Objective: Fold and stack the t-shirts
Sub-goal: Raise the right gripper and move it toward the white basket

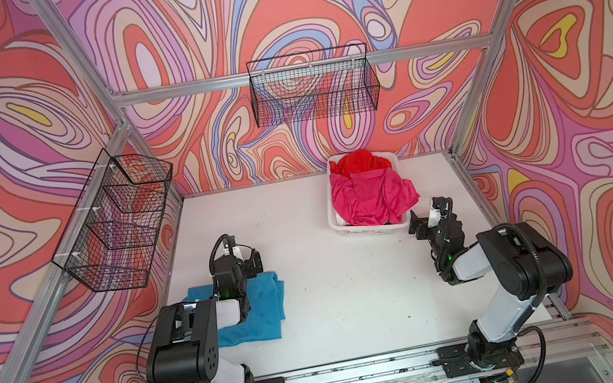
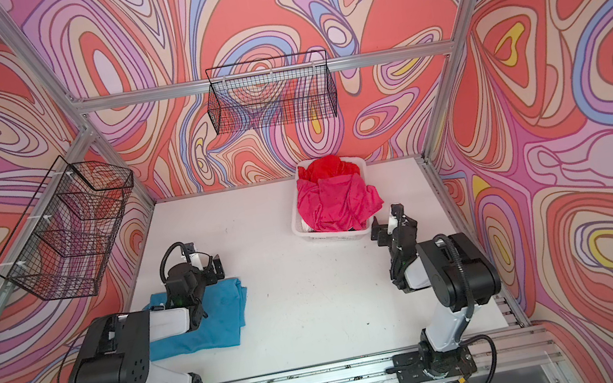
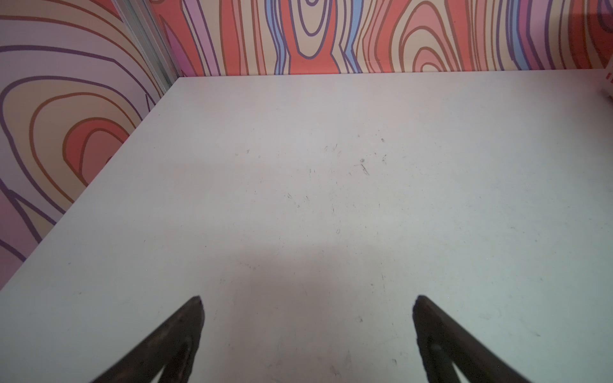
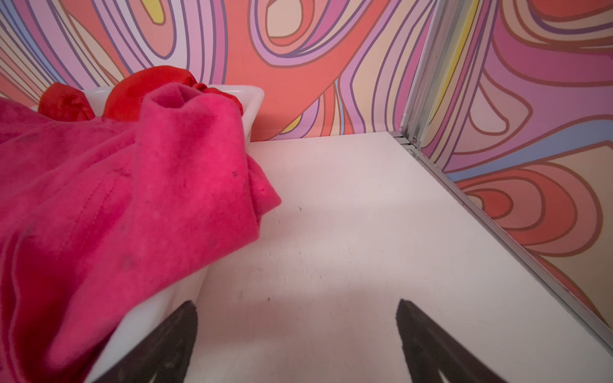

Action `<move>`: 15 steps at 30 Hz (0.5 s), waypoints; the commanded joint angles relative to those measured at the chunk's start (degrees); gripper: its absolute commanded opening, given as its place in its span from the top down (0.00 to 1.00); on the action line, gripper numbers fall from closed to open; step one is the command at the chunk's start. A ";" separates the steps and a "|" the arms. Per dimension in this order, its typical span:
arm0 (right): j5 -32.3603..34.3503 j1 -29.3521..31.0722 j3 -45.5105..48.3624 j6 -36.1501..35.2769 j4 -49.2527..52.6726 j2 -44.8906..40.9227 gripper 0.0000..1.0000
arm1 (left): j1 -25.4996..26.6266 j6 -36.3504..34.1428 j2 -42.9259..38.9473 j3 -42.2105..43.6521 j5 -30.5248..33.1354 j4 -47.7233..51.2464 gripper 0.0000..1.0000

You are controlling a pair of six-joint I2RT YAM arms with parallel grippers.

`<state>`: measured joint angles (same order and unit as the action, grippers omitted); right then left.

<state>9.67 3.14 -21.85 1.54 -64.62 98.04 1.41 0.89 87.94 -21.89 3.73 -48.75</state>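
A teal-blue t-shirt (image 1: 262, 313) (image 2: 221, 320) lies folded flat on the white table at the left, partly under my left arm. A magenta-pink t-shirt (image 1: 371, 198) (image 2: 336, 202) (image 4: 116, 199) is heaped in a white basket (image 1: 362, 231) (image 2: 329, 236) (image 4: 253, 99) and spills over its rim. A bright red t-shirt (image 1: 359, 162) (image 2: 328, 168) (image 4: 146, 86) is bunched behind it. My left gripper (image 1: 244, 255) (image 2: 207, 264) (image 3: 306, 298) hangs open over bare table just past the teal shirt. My right gripper (image 1: 428, 214) (image 2: 389, 223) (image 4: 297, 303) is open beside the basket's near right corner, holding nothing.
A black wire basket (image 1: 315, 90) hangs on the back wall and another (image 1: 116, 224) on the left wall. Aluminium frame rails (image 4: 497, 228) border the table (image 1: 301, 223) at the right and back. Both arm bases sit on the front rail.
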 commanded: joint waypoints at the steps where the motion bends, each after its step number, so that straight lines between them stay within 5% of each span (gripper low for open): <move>1: -0.19 0.21 -0.57 -0.66 -0.06 0.05 0.02 | -0.17 -0.15 0.45 0.09 0.49 -1.86 0.00; 5: 2.70 0.20 -1.65 0.00 4.96 -4.33 0.02 | -0.17 -0.31 -2.13 -0.10 -0.14 0.49 0.00; 11: 5.62 0.23 -12.40 3.14 35.95 -16.14 0.02 | 0.86 0.73 -13.27 -9.51 -2.21 24.95 0.00; 15: 0.40 0.22 -18.06 7.33 52.19 -19.27 0.02 | 1.68 5.06 -16.48 -15.13 -8.38 37.40 0.00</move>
<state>12.58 3.14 -37.87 5.39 -30.30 79.83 2.33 2.74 73.54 -34.11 0.30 -24.80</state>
